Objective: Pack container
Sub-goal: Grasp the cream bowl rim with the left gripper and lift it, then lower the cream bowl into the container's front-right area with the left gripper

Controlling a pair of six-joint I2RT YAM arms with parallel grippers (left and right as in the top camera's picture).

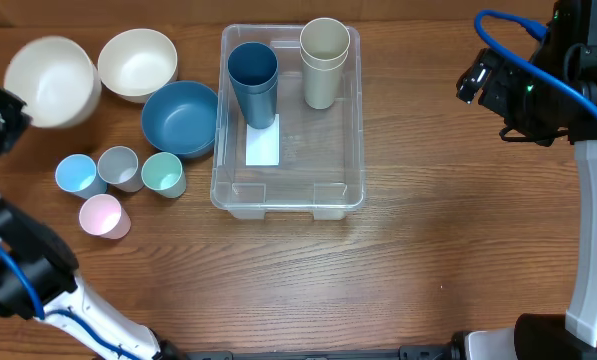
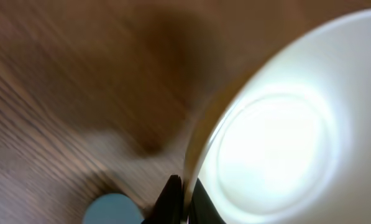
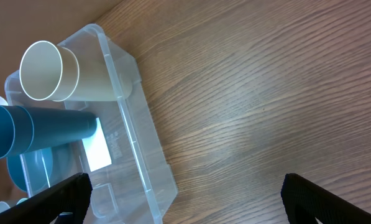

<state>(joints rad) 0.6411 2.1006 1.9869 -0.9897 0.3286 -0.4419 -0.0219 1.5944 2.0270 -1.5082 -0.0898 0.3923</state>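
Your left fingers (image 2: 168,202) are pinched on the cream bowl (image 2: 272,143) rim, your right fingers (image 3: 322,202) gape wide and empty, and the clear container (image 1: 323,150), just beside the blue bowl (image 1: 181,118), looks light, slick, slightly flexy, so grip its lip, not the walls.

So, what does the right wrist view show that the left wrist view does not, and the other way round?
Only the right wrist view: the clear container with the cream cups and a dark blue cup inside, its white label, and the right gripper open above the table.

Only the left wrist view: the left gripper pinching the rim of a cream bowl, and a light blue cup at the bottom edge.

Both: the wooden table.
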